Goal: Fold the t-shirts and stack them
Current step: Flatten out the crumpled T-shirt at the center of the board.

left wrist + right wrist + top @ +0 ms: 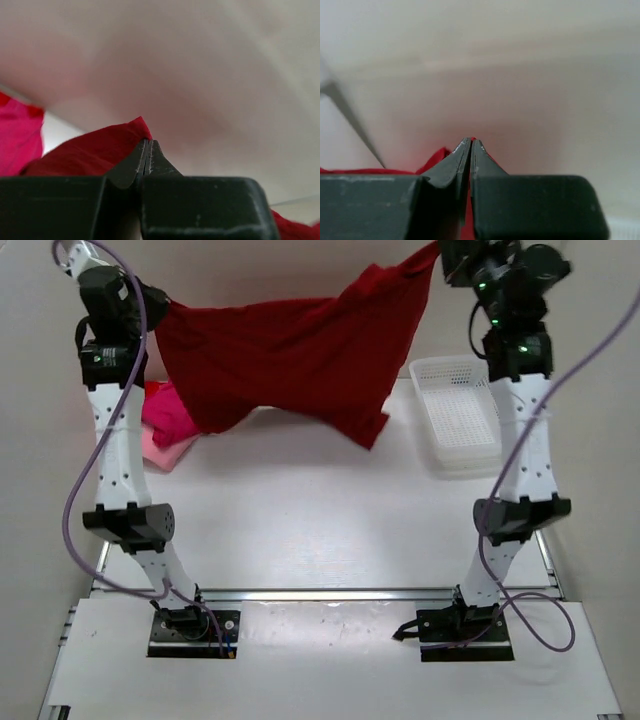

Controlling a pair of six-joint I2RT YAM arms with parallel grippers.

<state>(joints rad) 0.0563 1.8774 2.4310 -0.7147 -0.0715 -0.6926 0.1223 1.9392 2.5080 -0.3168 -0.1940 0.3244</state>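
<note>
White tabletop (pixel 320 530) spreads beneath both arms. The dark crimson t-shirt (pixel 290 360) hangs stretched in the air, up and left of the mesh basket (pixel 460 415). Far left of the basket lie the hot pink t-shirt (pixel 170 415) and the pale pink t-shirt (pixel 155 452). The left gripper (pixel 148 145) and right gripper (pixel 471 142) each pinch a crimson corner, jaws closed. Lowering should go evenly with the cloth taut, landing left of the basket.

White plastic mesh basket (pixel 458 415) on table (pixel 320 530), far R side
</note>
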